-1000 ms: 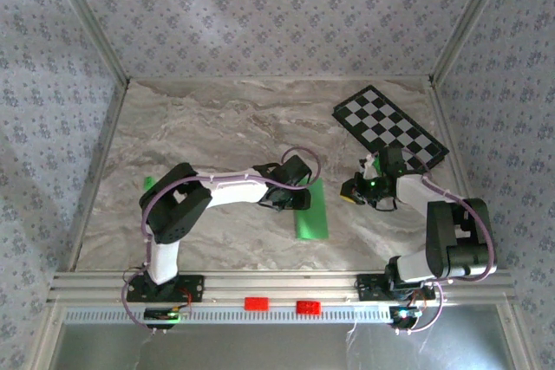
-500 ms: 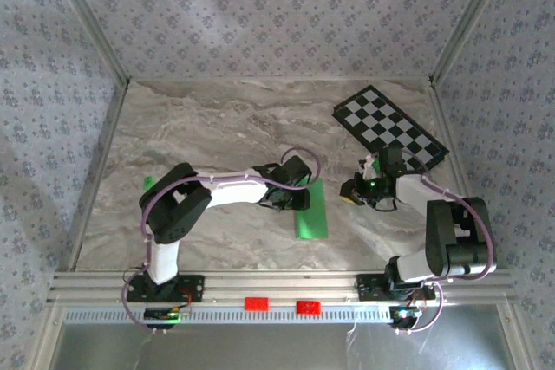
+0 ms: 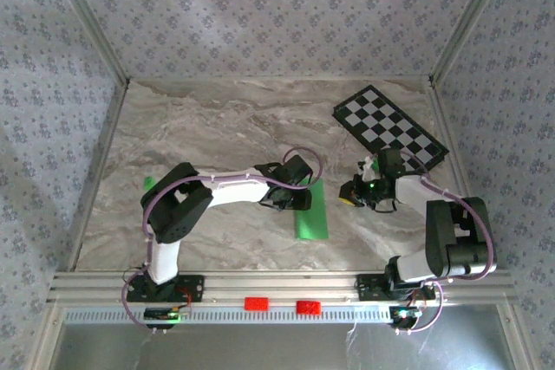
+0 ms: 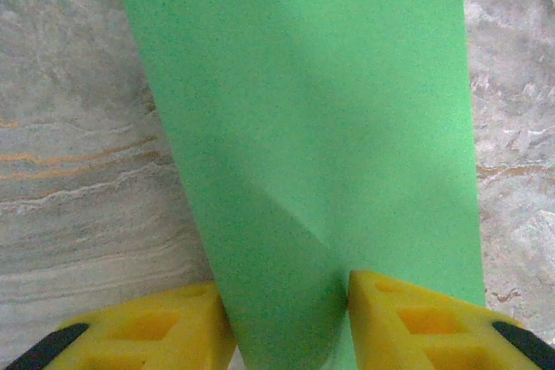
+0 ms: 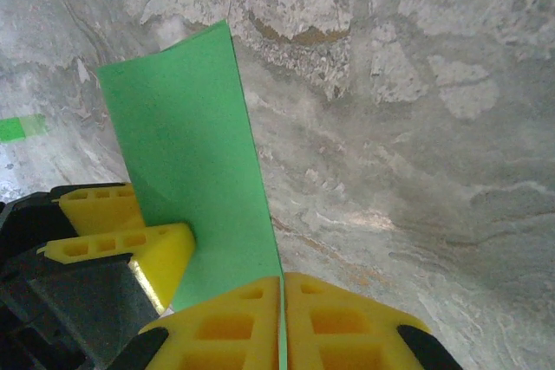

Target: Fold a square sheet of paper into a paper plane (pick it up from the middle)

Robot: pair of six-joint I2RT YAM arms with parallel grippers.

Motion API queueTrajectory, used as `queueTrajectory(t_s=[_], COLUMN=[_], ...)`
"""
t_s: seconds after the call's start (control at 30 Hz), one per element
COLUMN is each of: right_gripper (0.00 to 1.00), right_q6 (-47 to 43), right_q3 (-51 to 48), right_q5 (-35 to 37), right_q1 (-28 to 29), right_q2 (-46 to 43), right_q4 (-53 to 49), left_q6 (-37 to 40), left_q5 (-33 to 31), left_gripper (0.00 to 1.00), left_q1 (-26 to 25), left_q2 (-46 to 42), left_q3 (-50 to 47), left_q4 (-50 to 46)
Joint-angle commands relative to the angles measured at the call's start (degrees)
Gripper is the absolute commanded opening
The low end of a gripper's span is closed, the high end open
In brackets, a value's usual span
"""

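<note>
Thin bright green paper sheet [image 3: 311, 210]: folded to narrow strip on marble bench [image 3: 217, 127], no dart yet; left claw [image 4: 286, 322] straddles it, right claw [image 5: 282, 318] is shut beside it

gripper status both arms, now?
Left end effector: part open over the folded green paper, one yellow finger on each side.
Right end effector: shut; the paper's edge lies a short way from its fingertips, not gripped.

One green paper sheet [image 3: 312, 212], one checkered board [image 3: 390, 127], two arms, two red blocks [image 3: 281, 304].
</note>
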Motion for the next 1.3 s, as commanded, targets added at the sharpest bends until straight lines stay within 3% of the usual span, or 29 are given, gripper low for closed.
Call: queueTrajectory(t_s=[0.0,0.3,1.27], right_gripper=[0.10,0.10,0.10], right_q6=[0.09,0.60,0.86], right_q3=[-0.07,0.15,1.02], right_q5=[-1.80,-1.59,-2.02], right_q1=[0.86,2.54,4.60], right_q2=[0.62,1.22,1.70], right_q4=[-0.25,0.28,0.61], left_q6=[1.41,-0.24,0.35], left_q5=[-4.20,-5.01,-3.86], left_gripper=[0.41,0.38,0.41], left_q1=[0.35,0.35,0.51], left_q2=[6.24,6.24,7.61], left_q3=[-2.28,-2.66,-2.51], left_q4=[-0.85,-0.50,0.19])
